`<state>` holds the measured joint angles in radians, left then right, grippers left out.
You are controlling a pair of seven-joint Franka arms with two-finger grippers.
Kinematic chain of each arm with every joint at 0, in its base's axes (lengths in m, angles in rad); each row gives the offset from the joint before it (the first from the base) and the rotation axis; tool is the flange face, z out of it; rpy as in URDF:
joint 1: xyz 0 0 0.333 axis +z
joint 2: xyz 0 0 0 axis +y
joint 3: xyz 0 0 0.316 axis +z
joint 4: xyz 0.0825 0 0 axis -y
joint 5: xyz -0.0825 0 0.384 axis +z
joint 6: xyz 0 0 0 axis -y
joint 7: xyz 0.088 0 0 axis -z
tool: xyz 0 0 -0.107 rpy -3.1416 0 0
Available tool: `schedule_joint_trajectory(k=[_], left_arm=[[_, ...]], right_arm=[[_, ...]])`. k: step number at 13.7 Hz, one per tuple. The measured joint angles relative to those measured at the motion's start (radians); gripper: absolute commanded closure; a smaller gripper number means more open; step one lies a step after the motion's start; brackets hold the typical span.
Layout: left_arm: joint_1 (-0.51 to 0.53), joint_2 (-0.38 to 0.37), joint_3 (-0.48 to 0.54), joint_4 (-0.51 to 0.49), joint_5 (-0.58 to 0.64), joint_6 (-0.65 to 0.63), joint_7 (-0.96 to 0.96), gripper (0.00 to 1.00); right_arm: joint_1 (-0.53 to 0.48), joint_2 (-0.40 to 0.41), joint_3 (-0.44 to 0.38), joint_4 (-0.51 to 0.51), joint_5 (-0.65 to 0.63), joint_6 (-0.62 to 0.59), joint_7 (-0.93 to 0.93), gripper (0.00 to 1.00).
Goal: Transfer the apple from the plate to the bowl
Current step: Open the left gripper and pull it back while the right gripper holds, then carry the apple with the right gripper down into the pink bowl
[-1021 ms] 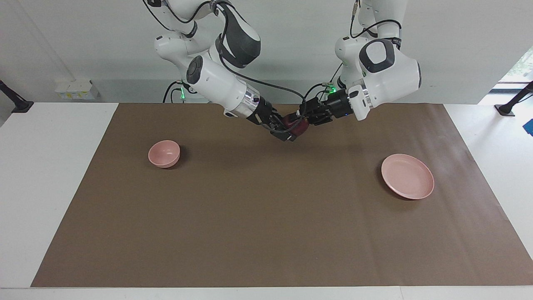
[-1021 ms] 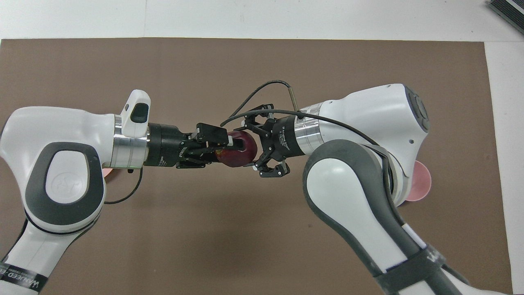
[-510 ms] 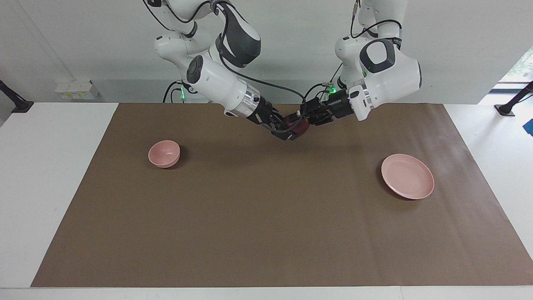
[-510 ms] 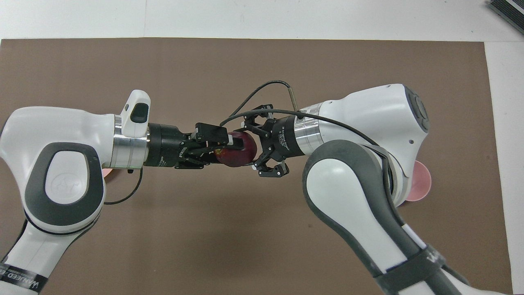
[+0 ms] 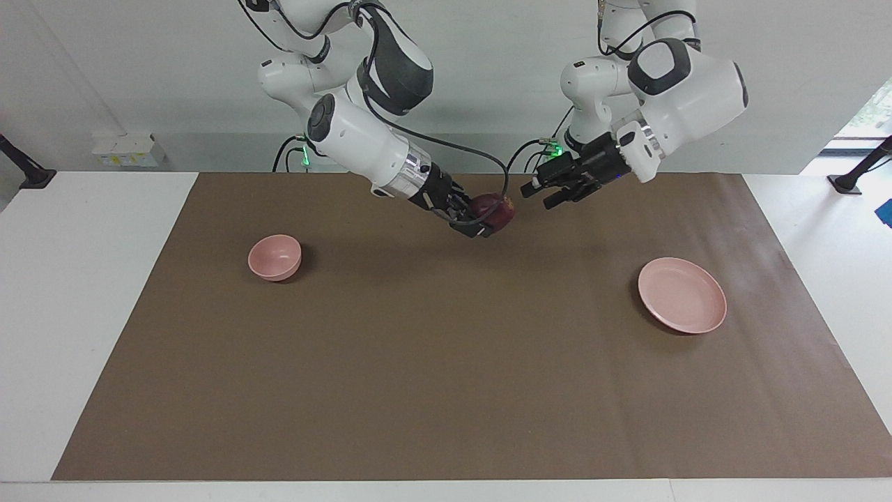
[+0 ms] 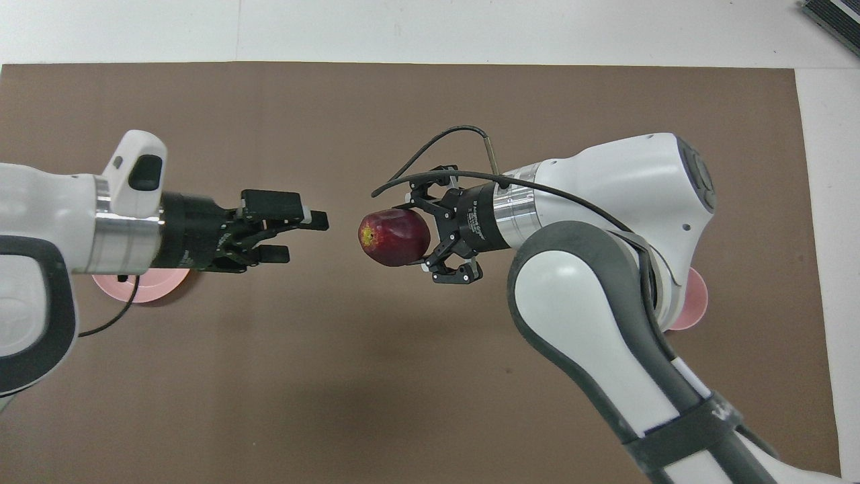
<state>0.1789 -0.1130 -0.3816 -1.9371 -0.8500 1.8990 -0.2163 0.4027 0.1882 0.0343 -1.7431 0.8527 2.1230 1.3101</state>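
The dark red apple (image 5: pixel 495 207) with its yellowish patch is held in the air over the middle of the brown mat, in my right gripper (image 5: pixel 490 217), which is shut on it. It also shows in the overhead view (image 6: pixel 392 236), in the right gripper (image 6: pixel 413 238). My left gripper (image 5: pixel 535 199) is open and empty, a short gap away from the apple toward the left arm's end; it shows open in the overhead view (image 6: pixel 302 236). The pink plate (image 5: pixel 683 296) lies empty at the left arm's end. The small pink bowl (image 5: pixel 274 255) stands empty at the right arm's end.
A brown mat (image 5: pixel 446 376) covers most of the white table (image 5: pixel 83 293). From above, the left arm partly hides the plate (image 6: pixel 138 290) and the right arm partly hides the bowl (image 6: pixel 693 302). A dark object (image 6: pixel 833 17) lies off the mat.
The left gripper has opened, let go of the apple and drawn back toward its own end. The right gripper keeps hold of the apple.
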Motion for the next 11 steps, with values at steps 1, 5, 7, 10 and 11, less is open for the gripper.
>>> schedule_joint_trajectory(k=[1,5,7,10,11], left_arm=[[0.002,-0.001,0.041,0.032,0.087,-0.051,0.0,0.0],[0.031,0.007,0.089,0.145,0.391,-0.121,-0.001,0.0],[0.04,0.026,0.09,0.182,0.52,-0.136,0.003,0.0],[0.035,0.056,0.082,0.216,0.693,-0.16,0.067,0.0],[0.035,0.059,0.078,0.22,0.74,-0.17,0.096,0.0]], right_arm=[[-0.015,0.0,-0.003,0.0,-0.008,-0.001,-0.007,1.0],[-0.094,-0.002,-0.005,0.041,-0.168,-0.094,-0.064,1.0],[-0.133,-0.006,-0.006,0.084,-0.257,-0.17,-0.126,1.0],[-0.191,-0.013,-0.008,0.117,-0.384,-0.26,-0.294,1.0],[-0.211,-0.013,-0.009,0.118,-0.412,-0.281,-0.36,1.0]])
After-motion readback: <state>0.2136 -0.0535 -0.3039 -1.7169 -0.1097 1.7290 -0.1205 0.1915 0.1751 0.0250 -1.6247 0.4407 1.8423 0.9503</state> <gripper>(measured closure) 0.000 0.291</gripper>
